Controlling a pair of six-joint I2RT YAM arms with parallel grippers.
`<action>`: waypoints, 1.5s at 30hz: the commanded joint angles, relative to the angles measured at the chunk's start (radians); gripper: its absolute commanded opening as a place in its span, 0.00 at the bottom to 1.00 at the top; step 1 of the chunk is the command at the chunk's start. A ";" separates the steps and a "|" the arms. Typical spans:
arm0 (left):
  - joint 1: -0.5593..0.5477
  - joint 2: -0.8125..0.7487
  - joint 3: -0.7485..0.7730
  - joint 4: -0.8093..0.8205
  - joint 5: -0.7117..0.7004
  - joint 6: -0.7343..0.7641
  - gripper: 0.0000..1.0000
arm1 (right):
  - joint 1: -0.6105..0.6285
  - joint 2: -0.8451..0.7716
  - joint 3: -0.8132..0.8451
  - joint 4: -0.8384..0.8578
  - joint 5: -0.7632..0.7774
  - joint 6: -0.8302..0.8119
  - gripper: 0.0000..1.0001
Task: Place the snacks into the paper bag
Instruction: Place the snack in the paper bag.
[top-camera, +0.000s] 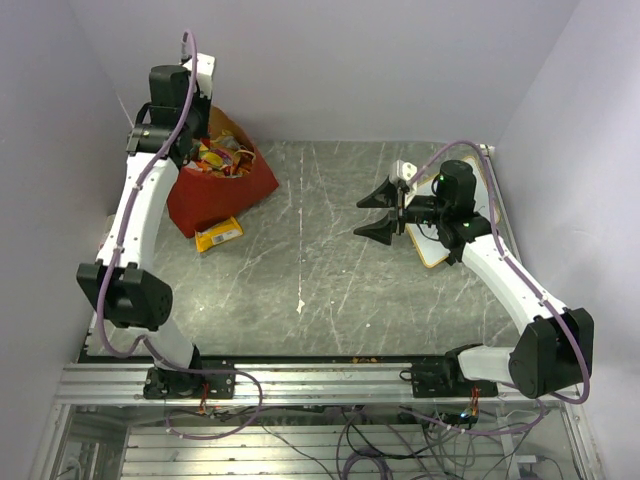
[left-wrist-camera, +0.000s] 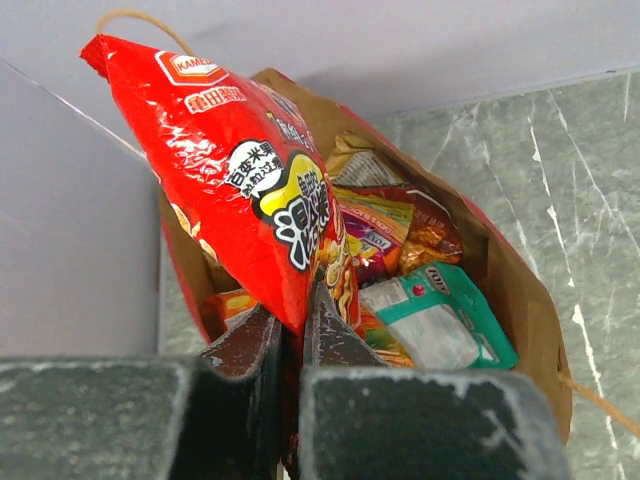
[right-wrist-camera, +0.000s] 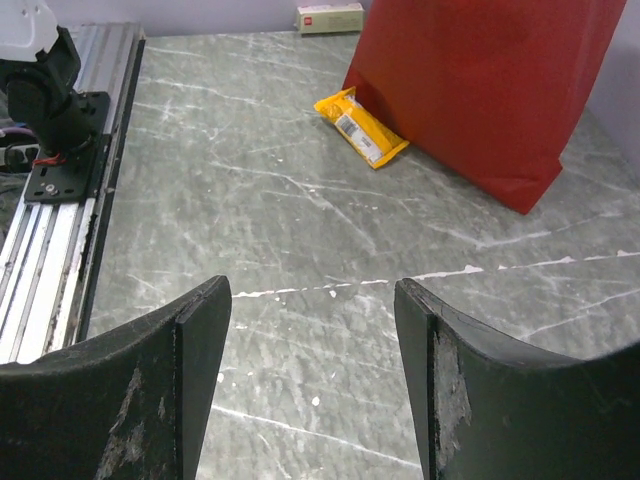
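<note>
The left gripper (left-wrist-camera: 293, 335) is pinched shut on 1 edge of the red packet (left-wrist-camera: 235, 180), whose long axis runs straight out beyond its fingertips, directly over the open mouth of the paper bag (left-wrist-camera: 515, 285). The right gripper (right-wrist-camera: 310, 290), spread wide and empty, is well apart.

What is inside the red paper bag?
The paper bag holds several snacks, among them a teal packet and a multicolour packet. The big red packet in the left claw hides the bag's left part and bottom.

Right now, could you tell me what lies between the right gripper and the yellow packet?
Only bare table lies between the right gripper and the yellow packet, clearest in the right wrist view.
</note>
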 joint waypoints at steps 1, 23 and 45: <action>0.021 0.045 0.037 0.068 0.041 -0.133 0.07 | -0.008 -0.021 -0.024 0.030 0.001 0.007 0.66; 0.046 0.092 -0.163 0.191 0.153 -0.480 0.07 | -0.008 -0.029 -0.045 0.099 -0.008 0.084 0.67; 0.046 0.154 -0.101 0.149 0.310 -0.445 0.57 | -0.046 -0.059 -0.036 0.096 0.059 0.107 0.81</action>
